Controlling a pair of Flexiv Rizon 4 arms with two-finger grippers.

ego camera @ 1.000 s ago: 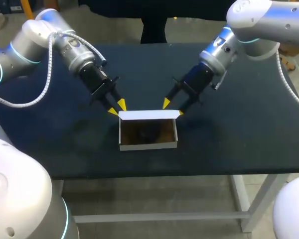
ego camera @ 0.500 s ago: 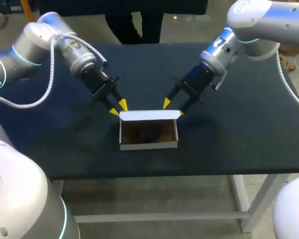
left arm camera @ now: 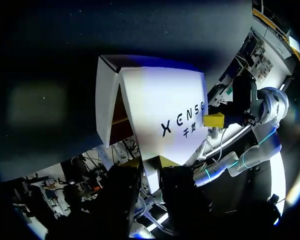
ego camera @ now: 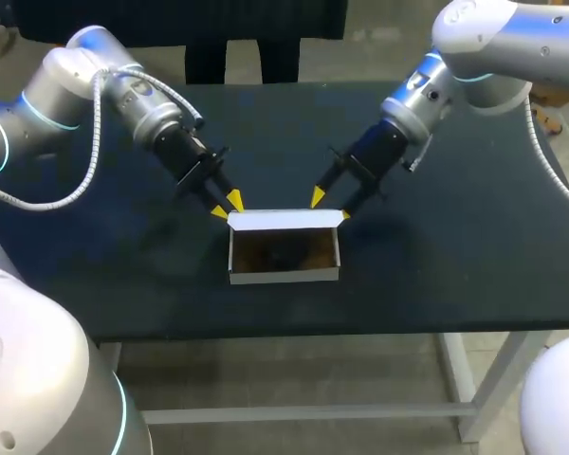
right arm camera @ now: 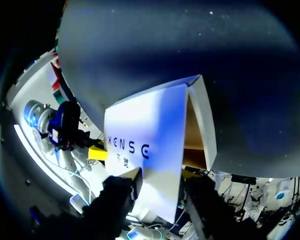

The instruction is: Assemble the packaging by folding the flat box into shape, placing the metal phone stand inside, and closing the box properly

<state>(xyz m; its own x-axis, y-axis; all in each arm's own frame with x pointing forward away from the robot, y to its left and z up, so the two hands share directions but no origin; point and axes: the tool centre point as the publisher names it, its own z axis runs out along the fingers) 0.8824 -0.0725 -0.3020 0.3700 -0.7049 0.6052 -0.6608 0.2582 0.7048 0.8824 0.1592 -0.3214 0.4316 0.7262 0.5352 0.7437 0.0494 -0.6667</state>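
A white cardboard box (ego camera: 284, 273) stands open-topped at the middle of the dark table (ego camera: 455, 246). Its interior is brown and dim, and I cannot make out what lies inside. The lid flap (ego camera: 284, 220) rises along the far edge. My left gripper (ego camera: 226, 205) is at the flap's left corner, shut on it. In the left wrist view the printed flap (left arm camera: 160, 100) narrows to a strip pinched between the yellow tips of that gripper (left arm camera: 151, 162). My right gripper (ego camera: 330, 206) is at the flap's right corner. The flap (right arm camera: 140, 125) sits loosely in the gap of the right gripper (right arm camera: 162, 174).
The table's front edge (ego camera: 294, 334) lies a short way in front of the box. Bare dark tabletop spreads to the left and right of the box.
The left gripper has edged slightly to the right with the lid's corner and its fingers have drawn closer. The box has shifted a touch right. The right arm is unmoved.
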